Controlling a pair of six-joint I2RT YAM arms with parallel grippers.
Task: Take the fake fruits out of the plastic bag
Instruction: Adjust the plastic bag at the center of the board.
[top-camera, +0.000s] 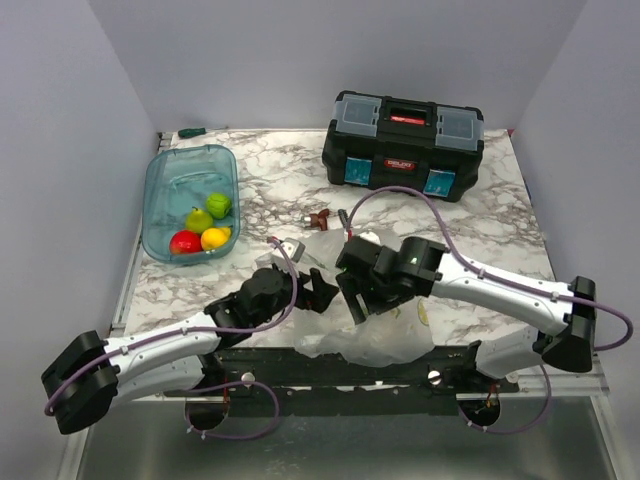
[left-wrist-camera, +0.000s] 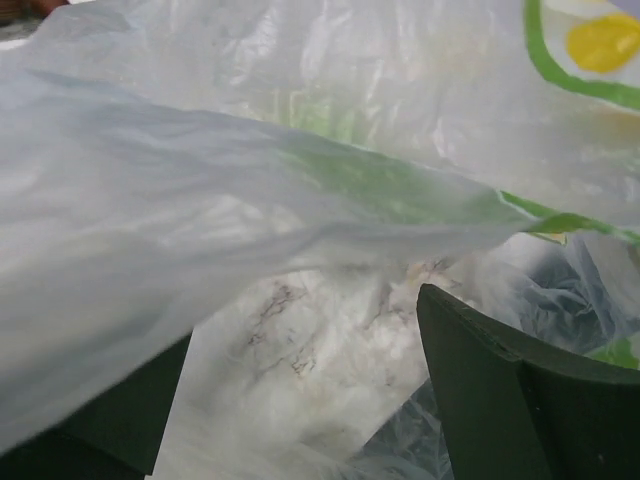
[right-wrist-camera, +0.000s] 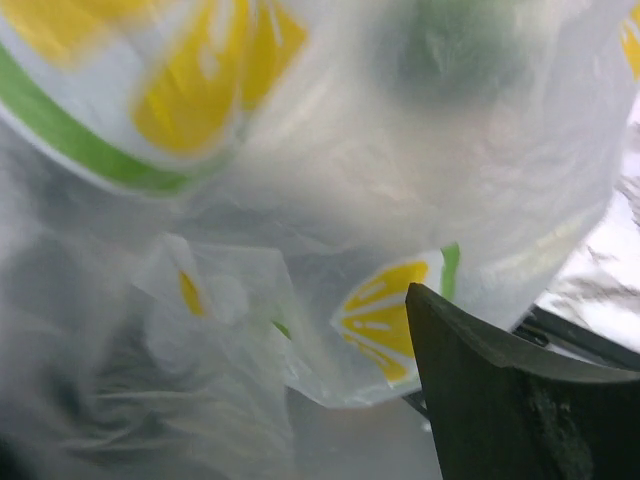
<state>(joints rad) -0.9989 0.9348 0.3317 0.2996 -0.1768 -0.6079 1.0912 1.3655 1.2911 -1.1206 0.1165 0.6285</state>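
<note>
Top external view: four fake fruits (top-camera: 215, 238) lie in one teal tub (top-camera: 160, 180); one plastic bag (top-camera: 375, 340) lies near the front edge. Left gripper (top-camera: 322, 292) and right gripper (top-camera: 352, 298) are both spread wide, with bag film against their fingers.

Work surface: a white table (top-camera: 270, 170) with grey marble veining, enclosed by plain pale grey walls (top-camera: 330, 50) on three sides.

Item one: a black toolbox (top-camera: 403, 145), standing at the far right of the table, lid closed. It has a black carry handle on top, a clear-lidded compartment on either side of the handle, and teal latches on the front face.

Item two: a translucent teal tub (top-camera: 160, 200), well to the left of the toolbox and slightly nearer, set upright.

Item three: a small brown piece of hardware (top-camera: 319, 219), in front of the toolbox's left end.

Item four: a small grey-white piece (top-camera: 291, 246), in front and left of the toolbox, just nearer than the brown piece; type cannot be determined.
</note>
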